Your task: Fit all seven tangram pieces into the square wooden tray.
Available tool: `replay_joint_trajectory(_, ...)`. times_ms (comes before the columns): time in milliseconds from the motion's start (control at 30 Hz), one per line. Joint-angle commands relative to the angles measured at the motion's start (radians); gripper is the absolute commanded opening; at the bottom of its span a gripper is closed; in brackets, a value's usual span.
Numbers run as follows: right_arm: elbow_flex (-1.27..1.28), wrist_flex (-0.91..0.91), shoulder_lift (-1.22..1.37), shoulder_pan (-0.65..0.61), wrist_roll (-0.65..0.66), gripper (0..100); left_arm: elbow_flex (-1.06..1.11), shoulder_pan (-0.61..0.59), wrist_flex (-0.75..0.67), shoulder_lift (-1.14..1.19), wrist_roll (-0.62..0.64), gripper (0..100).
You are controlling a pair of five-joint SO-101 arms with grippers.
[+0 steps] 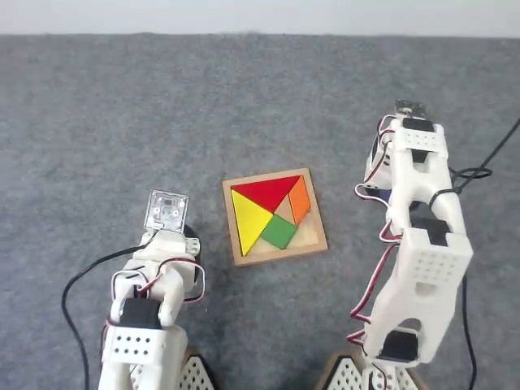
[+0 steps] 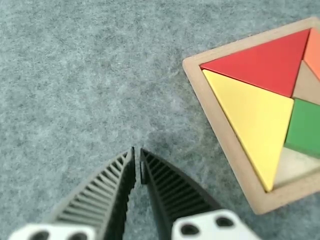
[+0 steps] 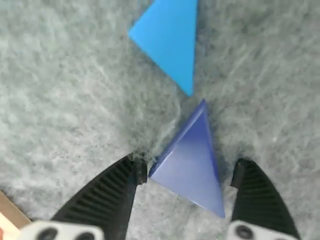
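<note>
Right gripper [image 3: 190, 172] straddles a loose triangle
Spread wide, it flanks a dark blue triangular piece [image 3: 192, 165] lying on the grey felt surface [image 1: 122, 106], right of the part-filled square wooden tray [image 1: 284, 255]. The left gripper [image 2: 137, 155] is pressed together.
</note>
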Motion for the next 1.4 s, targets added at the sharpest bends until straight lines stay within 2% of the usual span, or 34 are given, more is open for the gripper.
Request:
replay_joint_trajectory(0,-0.041,0.022,-0.001,0.001,-0.005,15.1,-0.008,-0.003,0.002,-0.012,0.005,1)
replay_joint_trajectory(333,-0.041,0.042,-0.007,-0.002,-0.003,14.7,-0.008,-0.003,0.002,-0.012,0.005,1)
replay_joint_trajectory(500,-0.041,0.091,-0.005,-0.054,0.18,20.3,-0.008,-0.003,0.002,-0.012,0.005,1)
replay_joint_trajectory(600,-0.04,0.14,0.001,-0.114,0.232,23.1,-0.008,-0.003,0.002,-0.012,0.005,1)
replay_joint_trajectory(1300,0.025,0.147,0.004,-0.17,0.267,20.2,-0.008,-0.003,0.002,-0.012,0.005,1)
replay_joint_trajectory(1367,0.025,0.147,0.004,-0.17,0.267,16.5,-0.008,-0.003,0.002,-0.012,0.005,1)
